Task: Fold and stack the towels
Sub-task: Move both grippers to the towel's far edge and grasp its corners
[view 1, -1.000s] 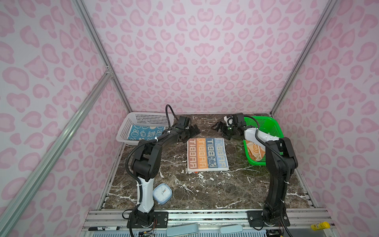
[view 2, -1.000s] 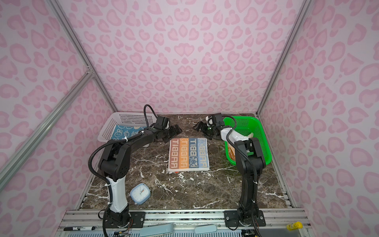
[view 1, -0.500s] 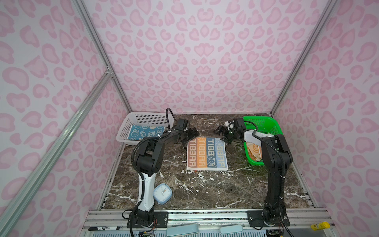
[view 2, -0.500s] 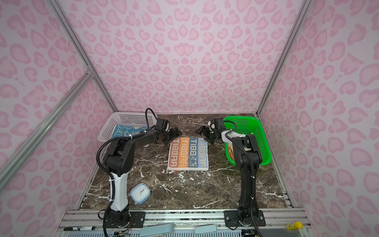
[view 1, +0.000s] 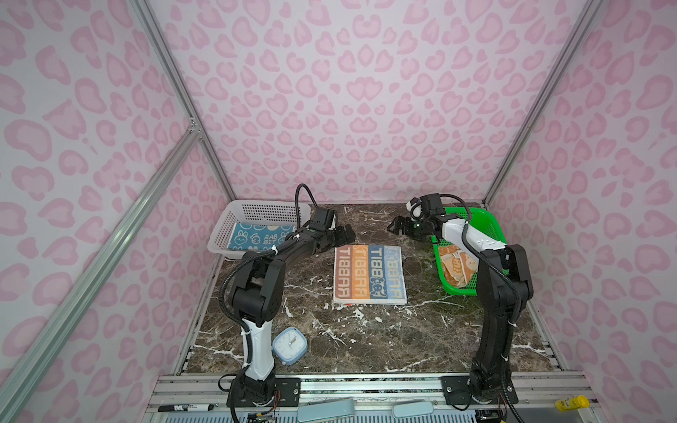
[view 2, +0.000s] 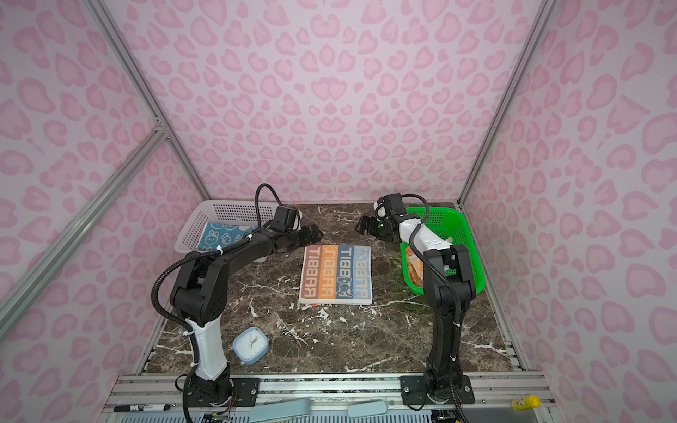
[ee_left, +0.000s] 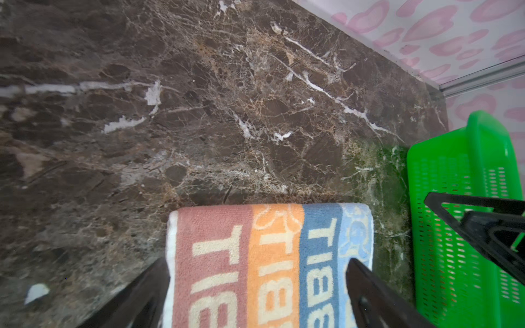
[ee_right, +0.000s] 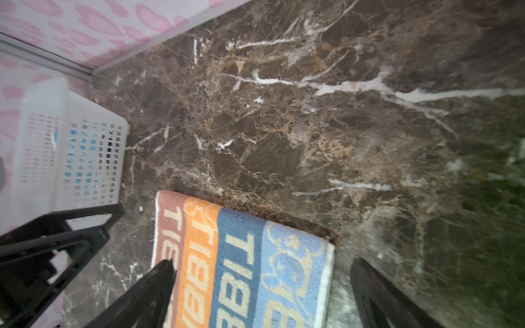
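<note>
1. Towels: the block-striped towel (view 1: 369,274) lies flat in the middle of the table (view 1: 366,340), lettering up. That's the open spot both arms can reach.
2. The blue towel (view 1: 256,236) sits flat in the white basket (view 1: 238,216), at 10 o'clock from the striped one, so that looks like the stacking spot. The orange towel (view 1: 456,267) is bunched up in the green basket (view 1: 491,227) at 3 o'clock, probably waiting its turn.
3. The left claw (view 1: 348,234) hangs by the striped towel's 11 o'clock corner, fingers spread wide and pinching nothing. The right claw (view 1: 395,225) is the same, just past the 1 o'clock corner.
4. Why there? One claw per far corner reads like the setup for a two-handed pinch, then dragging that edge toward 6 o'clock to fold it.
5. In both wrist views the far edge looks thick and rounded, so the towel may already be doubled once. A bit of orange pokes out near its 7 o'clock corner, so the layers aren't perfectly lined up.
6. A small clock (view 1: 290,344) sits at 7 o'clock, well out of the way.
</note>
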You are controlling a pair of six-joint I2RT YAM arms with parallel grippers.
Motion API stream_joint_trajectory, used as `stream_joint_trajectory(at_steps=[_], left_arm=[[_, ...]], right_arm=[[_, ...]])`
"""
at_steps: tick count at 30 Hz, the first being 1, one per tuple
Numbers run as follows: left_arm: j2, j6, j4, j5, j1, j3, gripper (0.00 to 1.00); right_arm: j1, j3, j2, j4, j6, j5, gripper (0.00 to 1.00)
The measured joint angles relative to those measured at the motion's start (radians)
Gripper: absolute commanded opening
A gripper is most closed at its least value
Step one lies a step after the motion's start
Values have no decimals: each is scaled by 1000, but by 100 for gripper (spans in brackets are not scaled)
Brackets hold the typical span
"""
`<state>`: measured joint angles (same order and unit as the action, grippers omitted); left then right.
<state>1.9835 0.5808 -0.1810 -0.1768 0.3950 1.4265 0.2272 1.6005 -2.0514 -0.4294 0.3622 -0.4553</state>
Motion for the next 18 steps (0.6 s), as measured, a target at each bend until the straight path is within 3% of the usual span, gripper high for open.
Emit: stream_joint_trajectory(at_steps=[8, 18], left_arm=[[11, -69, -43, 72, 2, 11, 98], [53, -95, -100, 89, 2, 52, 98]], right_arm=[[21, 74, -93, -134, -122, 109, 67], [20, 113, -178, -169, -164, 129, 50]])
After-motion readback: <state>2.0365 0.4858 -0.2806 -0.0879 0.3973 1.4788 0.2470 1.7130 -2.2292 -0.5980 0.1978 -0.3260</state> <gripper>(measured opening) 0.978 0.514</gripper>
